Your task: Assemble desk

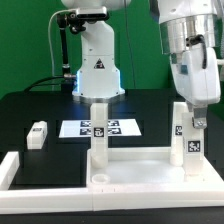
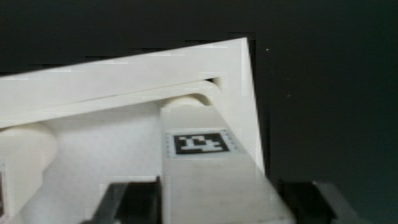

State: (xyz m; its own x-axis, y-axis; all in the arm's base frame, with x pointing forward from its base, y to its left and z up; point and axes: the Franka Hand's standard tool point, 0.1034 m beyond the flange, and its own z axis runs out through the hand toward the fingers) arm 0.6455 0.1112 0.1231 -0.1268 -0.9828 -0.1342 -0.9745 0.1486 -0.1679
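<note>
The pincer (image 2: 217, 205) clasps one short white plastic leg post (image 2: 201, 150), its fingertips cut off; we count four posts.

White plastic rimmed rectangular desk panel (image 1: 140, 170): plain white throughout. White plastic square leg post (image 1: 188, 142): black-and-white square tag on face; other posts (image 1: 99, 142) alike. Marker board (image 1: 125, 127): white, black tags. Bench top (image 1: 30, 108): black. Backdrop (image 1: 30, 40): green.

White arm (image 1: 188, 40), pale tool (image 1: 189, 120), blue-lit base (image 1: 96, 72).

The black table (image 1: 30, 105) carries the marker board (image 1: 100, 128), the desk panel (image 1: 140, 153) and, probably, a loose leg post (image 1: 38, 133).
</note>
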